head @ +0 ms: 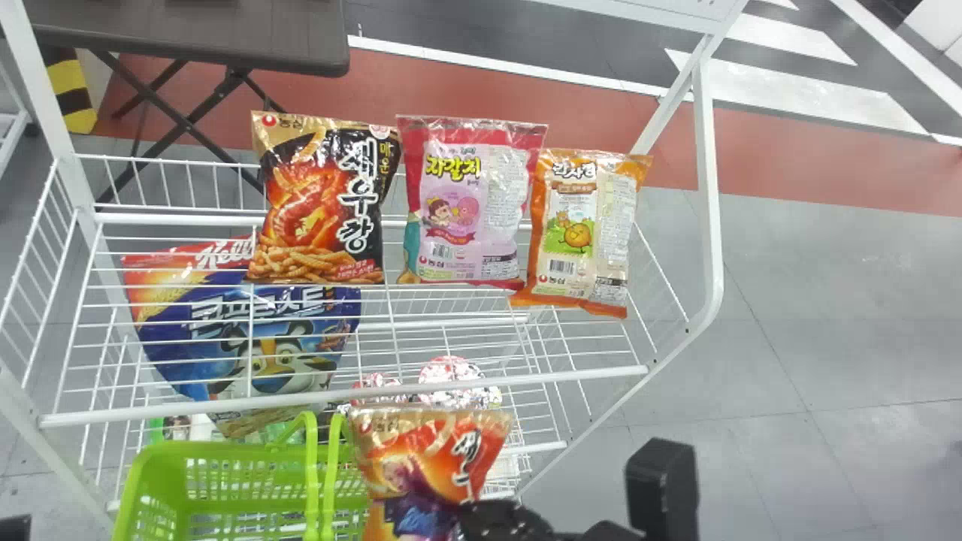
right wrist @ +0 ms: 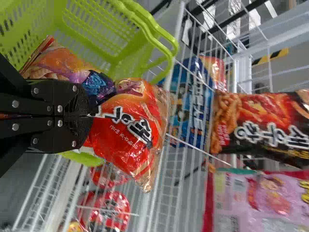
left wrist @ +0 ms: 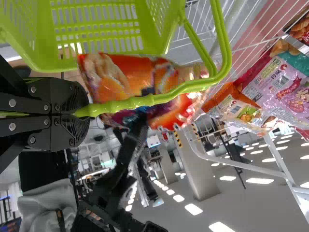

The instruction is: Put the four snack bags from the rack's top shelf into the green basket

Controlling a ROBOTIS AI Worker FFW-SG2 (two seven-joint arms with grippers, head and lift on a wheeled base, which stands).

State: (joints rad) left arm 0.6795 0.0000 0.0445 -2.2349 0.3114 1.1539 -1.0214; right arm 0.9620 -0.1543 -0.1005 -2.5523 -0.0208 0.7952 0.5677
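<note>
Clearly the white rack (head: 571, 376) is the biggest thing to mind: its front rail and shelf wires could snag crinkly film, so I'd lift each bag well clear of them. Next comes the green basket (head: 225, 448), its raised handle (left wrist: 140, 100) shut firmly in my left tool (left wrist: 83, 112); that handle could block a bag coming in. The big blue cereal bag (head: 225, 312) sits under the top shelf's wires, no part of this job.

Up top wait the black-and-red bag (head: 323, 203), the pink bag (head: 458, 203) and the orange-edged bag (head: 579, 225). My right tool (right wrist: 91, 116) is closed on the orange-red bag (right wrist: 128, 130), pinching it into a waist near its middle. It's by the basket's right side, though I can't fairly tell whether it's over the opening. I'd expect all four to be light, puffy and slick, with contents that crush easily: take each across the middle, gently, off the thin end seals.
</note>
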